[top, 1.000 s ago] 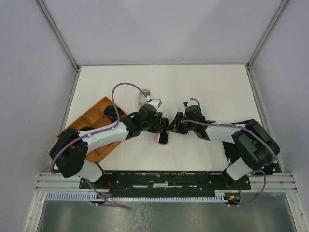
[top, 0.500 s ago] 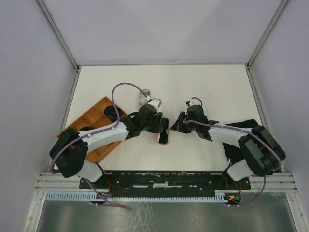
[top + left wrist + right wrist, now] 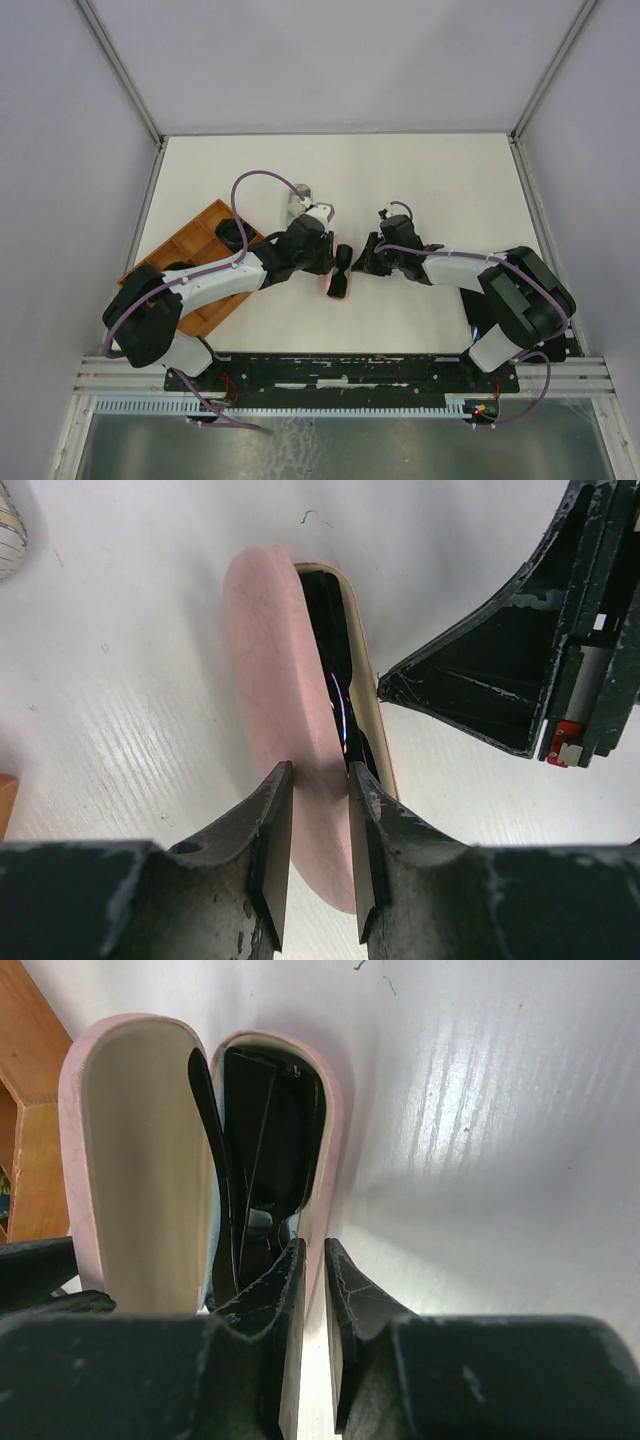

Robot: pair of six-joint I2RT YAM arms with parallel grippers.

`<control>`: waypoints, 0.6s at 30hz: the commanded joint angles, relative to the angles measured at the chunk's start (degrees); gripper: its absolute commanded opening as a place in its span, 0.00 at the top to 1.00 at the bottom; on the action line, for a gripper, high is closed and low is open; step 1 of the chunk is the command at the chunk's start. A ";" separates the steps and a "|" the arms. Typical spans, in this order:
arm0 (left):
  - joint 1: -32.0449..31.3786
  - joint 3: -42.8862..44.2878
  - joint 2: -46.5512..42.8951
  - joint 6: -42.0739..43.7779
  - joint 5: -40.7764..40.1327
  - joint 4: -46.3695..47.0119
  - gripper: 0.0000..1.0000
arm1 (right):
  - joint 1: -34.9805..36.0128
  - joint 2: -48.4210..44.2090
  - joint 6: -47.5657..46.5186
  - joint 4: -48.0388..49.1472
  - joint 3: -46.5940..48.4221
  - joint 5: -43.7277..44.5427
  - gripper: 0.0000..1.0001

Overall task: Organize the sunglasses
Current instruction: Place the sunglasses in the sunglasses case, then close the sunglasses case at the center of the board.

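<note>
Left jaws clamp the lid of the pink case (image 3: 265, 680); right jaws clamp its base wall. Inside, the sunglasses (image 3: 270, 1120) sit folded. I judge them light, stiff, hinge-fragile, slick-lensed. Recommended hold: frame edge, not lenses.

The left arm (image 3: 215, 280) runs from its base at the lower left up and to the right, white forearm low and nearly level. The right arm (image 3: 460, 268) folds at a bulky elbow and stretches its forearm leftward. The two wrists face each other, tips nearly meeting. The left gripper (image 3: 312, 810) points forward and down, its fingers (image 3: 270, 850) narrowed and pressed on either side of the lid of a pink case (image 3: 265, 650). The right gripper (image 3: 313, 1260) comes in from the opposite side, its jaws almost together, pinching the thin rim of the case's other half. In the left wrist view, one dark right finger sits just beside that rim.
</note>
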 commanded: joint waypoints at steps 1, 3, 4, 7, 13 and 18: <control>-0.12 0.89 0.45 -1.63 0.79 2.44 0.68 | 0.13 1.40 -0.49 0.85 2.58 -1.77 0.80; -0.09 0.88 0.75 -1.63 0.99 2.43 0.69 | 0.12 1.72 -0.46 0.84 2.73 -1.95 0.80; -0.11 0.88 0.88 -1.63 1.10 2.49 0.69 | 0.10 2.10 -0.54 0.82 2.81 -2.05 0.80; -0.16 0.88 1.34 -1.54 1.50 2.41 0.70 | 0.07 2.60 -0.45 1.14 2.92 -2.26 0.80; -0.17 0.81 1.92 -1.37 2.11 2.43 0.70 | 0.11 2.89 -0.13 2.20 2.84 -2.32 0.80; -0.34 0.68 2.42 -1.28 2.39 2.49 0.70 | 0.09 3.11 0.12 3.82 2.54 -2.26 0.83</control>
